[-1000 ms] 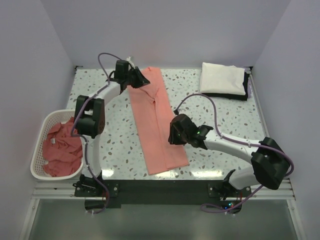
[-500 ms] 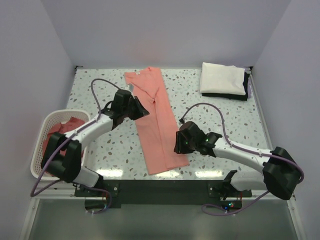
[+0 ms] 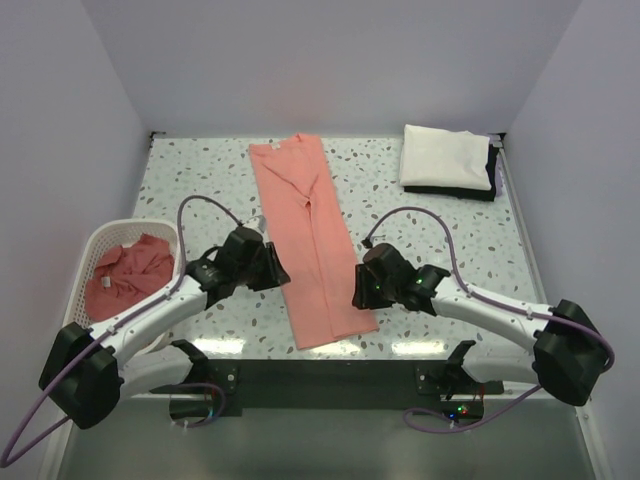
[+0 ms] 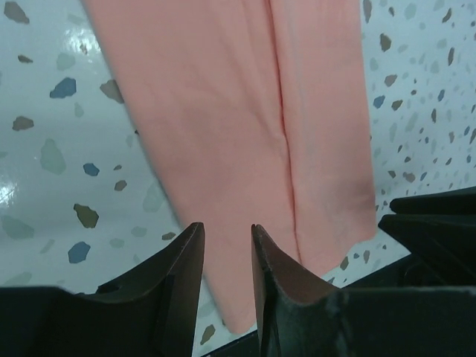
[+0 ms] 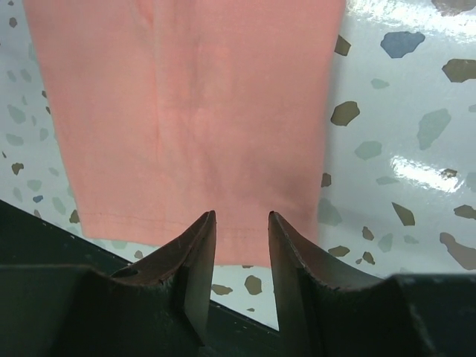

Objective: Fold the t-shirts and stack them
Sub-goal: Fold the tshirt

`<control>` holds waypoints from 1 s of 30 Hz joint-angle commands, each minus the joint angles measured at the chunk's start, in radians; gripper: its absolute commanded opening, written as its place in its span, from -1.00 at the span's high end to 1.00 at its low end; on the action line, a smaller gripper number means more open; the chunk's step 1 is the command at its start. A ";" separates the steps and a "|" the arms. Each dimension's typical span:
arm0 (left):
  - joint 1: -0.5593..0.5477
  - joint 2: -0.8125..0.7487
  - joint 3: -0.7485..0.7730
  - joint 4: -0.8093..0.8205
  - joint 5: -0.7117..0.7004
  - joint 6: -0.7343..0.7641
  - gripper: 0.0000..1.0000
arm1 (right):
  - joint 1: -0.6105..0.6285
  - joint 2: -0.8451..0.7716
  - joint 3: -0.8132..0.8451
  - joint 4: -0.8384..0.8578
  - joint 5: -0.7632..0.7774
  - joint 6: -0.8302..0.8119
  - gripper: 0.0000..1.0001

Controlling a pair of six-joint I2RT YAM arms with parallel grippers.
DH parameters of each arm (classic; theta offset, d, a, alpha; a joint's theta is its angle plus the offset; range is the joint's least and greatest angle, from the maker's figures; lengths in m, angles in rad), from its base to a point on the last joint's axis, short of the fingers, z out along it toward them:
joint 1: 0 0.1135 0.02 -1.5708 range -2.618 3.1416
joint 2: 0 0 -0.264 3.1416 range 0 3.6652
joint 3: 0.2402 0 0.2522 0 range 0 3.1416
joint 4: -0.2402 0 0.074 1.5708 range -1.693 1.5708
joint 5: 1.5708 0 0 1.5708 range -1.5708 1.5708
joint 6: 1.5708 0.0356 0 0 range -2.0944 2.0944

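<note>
My left gripper point(image 4: 225, 230) and right gripper point(image 5: 242, 218) hover narrowly parted and empty above the folded t-shirt point(image 3: 310, 235). Pinching only its top layer would undo the fold.

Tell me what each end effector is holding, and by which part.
Nothing is held: left end effector and right end effector hang open above the t-shirt.

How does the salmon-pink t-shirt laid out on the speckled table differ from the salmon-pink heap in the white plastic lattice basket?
The flat salmon-pink t-shirt lies smooth, folded into a long narrow strip; the crumpled salmon-pink heap is bunched and wrinkled. The flat one rests mid-table, directly on the speckled table; the crumpled one sits inside the white plastic lattice basket at the left edge. Both are the same plain pink cloth.
</note>
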 commanded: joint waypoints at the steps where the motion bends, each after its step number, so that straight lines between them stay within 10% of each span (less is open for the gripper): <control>1: -0.018 -0.017 -0.056 -0.017 0.002 0.019 0.27 | -0.016 0.024 0.003 -0.035 -0.008 -0.039 0.23; 30: -0.205 -0.013 -0.266 0.167 0.131 -0.050 0.17 | -0.027 0.058 -0.068 -0.041 -0.046 -0.072 0.12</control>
